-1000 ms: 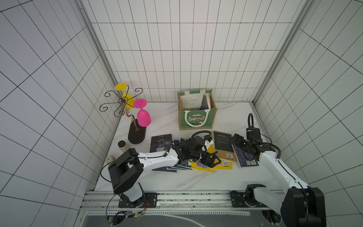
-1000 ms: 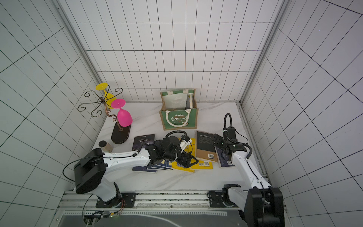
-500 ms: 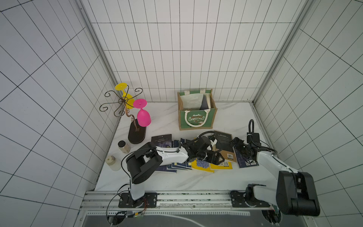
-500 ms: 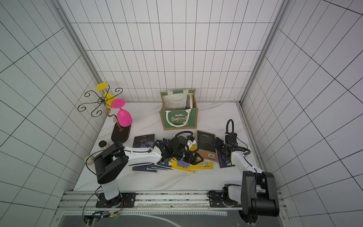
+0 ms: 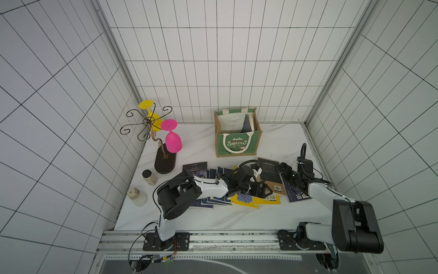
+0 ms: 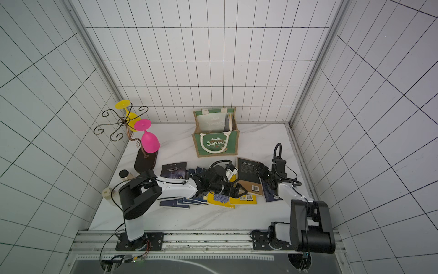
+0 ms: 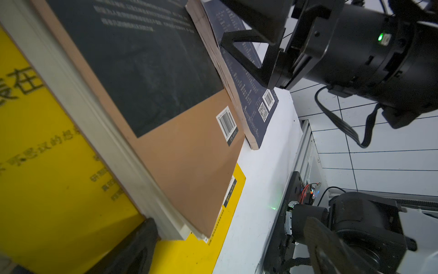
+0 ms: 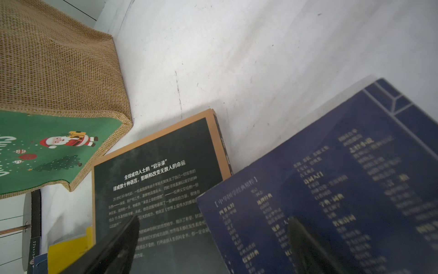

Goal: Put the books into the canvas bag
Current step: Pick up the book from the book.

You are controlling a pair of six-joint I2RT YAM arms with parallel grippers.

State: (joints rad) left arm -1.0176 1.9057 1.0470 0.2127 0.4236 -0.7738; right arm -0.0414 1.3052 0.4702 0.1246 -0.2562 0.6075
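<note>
Claws on both arms are spread wide and hold nothing. The left claw [image 5: 264, 189] lies low over the pile of books [image 5: 237, 197]. One finger [image 7: 135, 244] rests on a yellow book [image 7: 47, 166], right against the page edge of the tan-and-black book [image 7: 166, 95]. The right claw [image 5: 283, 169] hovers over the far end of that same book. Its fingers straddle the line where a navy book [image 8: 331, 178] seems to lap over it, though blur leaves that overlap uncertain. The canvas bag [image 5: 237, 144] stands upright just beyond the pile with one dark book [image 5: 246, 122] leaning inside. The other books lie flat on the desk [image 5: 237, 218].

The main hazard, as I judge it, is two arms crowding one book. If both close in, the claws could strike each other or pull the cover opposite ways. A pinch from the right claw could catch two books and shed one on the way. Thin paperbacks lying flat offer little edge, so a finger may merely shove the stack toward the bag and tip it.
</note>
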